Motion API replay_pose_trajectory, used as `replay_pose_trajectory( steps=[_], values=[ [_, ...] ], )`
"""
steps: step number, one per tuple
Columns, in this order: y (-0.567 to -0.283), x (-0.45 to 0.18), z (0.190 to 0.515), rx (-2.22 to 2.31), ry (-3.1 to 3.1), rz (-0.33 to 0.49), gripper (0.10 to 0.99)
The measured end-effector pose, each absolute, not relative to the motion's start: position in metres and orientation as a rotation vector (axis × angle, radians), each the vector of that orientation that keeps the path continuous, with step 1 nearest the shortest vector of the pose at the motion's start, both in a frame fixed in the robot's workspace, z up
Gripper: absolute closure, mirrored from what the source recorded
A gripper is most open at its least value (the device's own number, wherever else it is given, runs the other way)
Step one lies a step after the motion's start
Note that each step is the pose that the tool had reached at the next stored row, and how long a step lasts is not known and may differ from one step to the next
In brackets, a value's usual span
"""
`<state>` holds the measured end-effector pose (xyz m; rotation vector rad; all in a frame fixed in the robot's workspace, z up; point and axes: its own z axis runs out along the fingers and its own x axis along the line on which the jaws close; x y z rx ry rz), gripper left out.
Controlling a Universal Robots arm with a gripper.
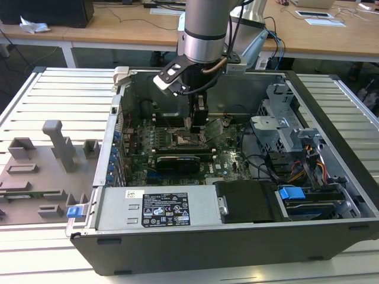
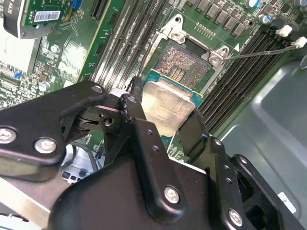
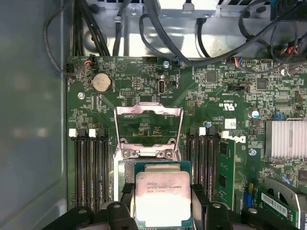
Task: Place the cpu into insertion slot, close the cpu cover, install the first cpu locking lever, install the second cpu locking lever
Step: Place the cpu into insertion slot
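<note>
In both wrist views my gripper (image 3: 163, 203) (image 2: 165, 117) is shut on the cpu (image 3: 163, 194) (image 2: 168, 105), a silver-grey square chip on a green base, one black finger on each side. The chip hangs over the near part of the insertion slot (image 2: 184, 62), whose dark pin field lies uncovered beyond it. Whether chip and slot touch I cannot tell. The cpu cover (image 3: 148, 109), a silvery frame with a large window, is swung open past the slot. A thin locking lever (image 2: 259, 51) sticks out unlatched. In the exterior view the gripper (image 1: 198, 125) reaches down into the open case onto the green motherboard (image 1: 228, 165).
Long black memory slots (image 3: 88, 167) (image 3: 201, 163) flank the socket on both sides. Black cables (image 3: 158, 28) run along the board's far edge. A black graphics card (image 1: 177, 161), a power supply (image 1: 157, 210) and a drive cage (image 1: 284, 127) crowd the case. Grey fixtures (image 1: 56, 142) stand at the exterior view's left.
</note>
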<state>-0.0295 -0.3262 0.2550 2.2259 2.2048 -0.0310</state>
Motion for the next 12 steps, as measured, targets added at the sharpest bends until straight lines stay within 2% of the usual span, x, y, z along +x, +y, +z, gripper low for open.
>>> replay_pose_trajectory(
  steps=[12],
  values=[
    [-0.3262,-0.0295,0.2549,2.308,2.115,-0.037,0.541]
  ],
)
